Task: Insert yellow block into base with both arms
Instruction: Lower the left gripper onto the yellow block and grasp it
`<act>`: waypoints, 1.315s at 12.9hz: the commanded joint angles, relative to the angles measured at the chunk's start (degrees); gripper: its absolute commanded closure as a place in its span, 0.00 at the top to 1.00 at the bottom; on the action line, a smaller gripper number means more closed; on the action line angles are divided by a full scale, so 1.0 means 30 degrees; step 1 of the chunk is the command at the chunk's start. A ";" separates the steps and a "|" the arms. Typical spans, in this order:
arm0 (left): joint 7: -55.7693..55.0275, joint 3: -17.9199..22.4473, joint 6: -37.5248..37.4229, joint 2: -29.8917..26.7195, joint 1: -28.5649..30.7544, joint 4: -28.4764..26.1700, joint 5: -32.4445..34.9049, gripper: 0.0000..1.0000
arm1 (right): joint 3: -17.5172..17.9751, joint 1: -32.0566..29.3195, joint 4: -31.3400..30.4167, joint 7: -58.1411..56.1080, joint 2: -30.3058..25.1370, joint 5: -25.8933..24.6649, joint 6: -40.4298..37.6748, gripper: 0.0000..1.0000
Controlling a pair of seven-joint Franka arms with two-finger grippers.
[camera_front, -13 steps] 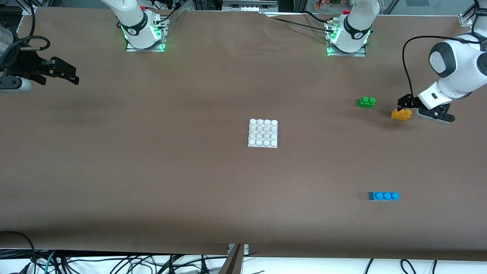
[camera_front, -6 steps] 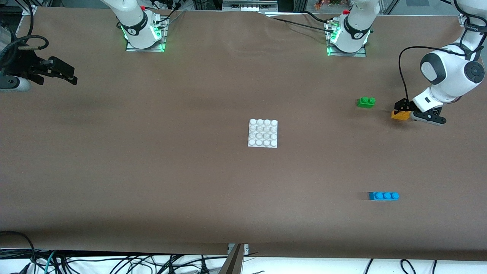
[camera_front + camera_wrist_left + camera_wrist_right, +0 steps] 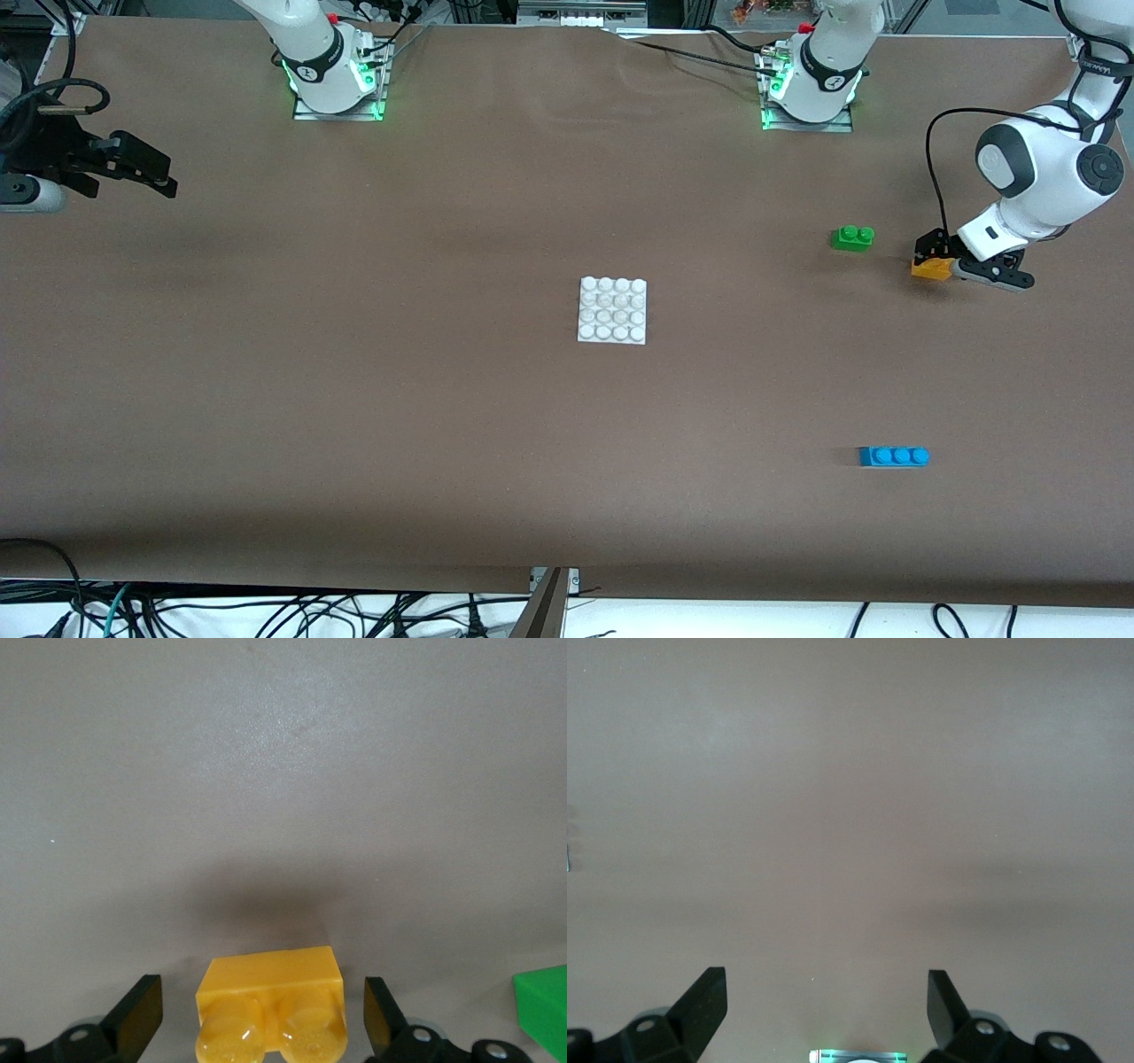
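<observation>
Small orange-yellow two-stud plastic brick (image 3: 270,1005) sits ungrasped between the left gripper's (image 3: 946,257) spread fingers.
White studded square base plate (image 3: 612,310) is bare; right gripper (image 3: 133,164), spread, waits.

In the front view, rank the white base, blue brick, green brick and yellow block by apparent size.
1. white base
2. blue brick
3. green brick and yellow block: they look alike, and the left gripper partly hides the yellow one.

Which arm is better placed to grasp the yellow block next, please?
Left. The left gripper is open around the yellow block, a finger on each side. The right gripper waits open at the right arm's end, with no brick near.
</observation>
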 commanded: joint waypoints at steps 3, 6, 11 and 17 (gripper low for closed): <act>0.0614 -0.0140 -0.0987 -0.1290 0.0140 -0.0203 -0.0315 1.00 | 0.0200 0.0099 0.0510 0.0352 0.0374 -0.0244 -0.0138 1.00; 0.0584 -0.0140 -0.0988 -0.1086 0.0140 -0.0203 -0.0315 0.94 | 0.0084 0.0041 0.0510 0.0351 0.0463 -0.0333 -0.0109 1.00; 0.0526 -0.0140 -0.0930 -0.0764 0.0170 -0.0379 -0.0432 0.91 | 0.0025 -0.0164 0.0510 0.0351 0.0609 -0.0334 -0.0051 1.00; 0.0614 -0.0169 -0.0988 -0.1027 0.0140 -0.0350 -0.0403 0.38 | 0.0025 -0.0106 0.0510 0.0351 0.0609 -0.0304 0.0067 1.00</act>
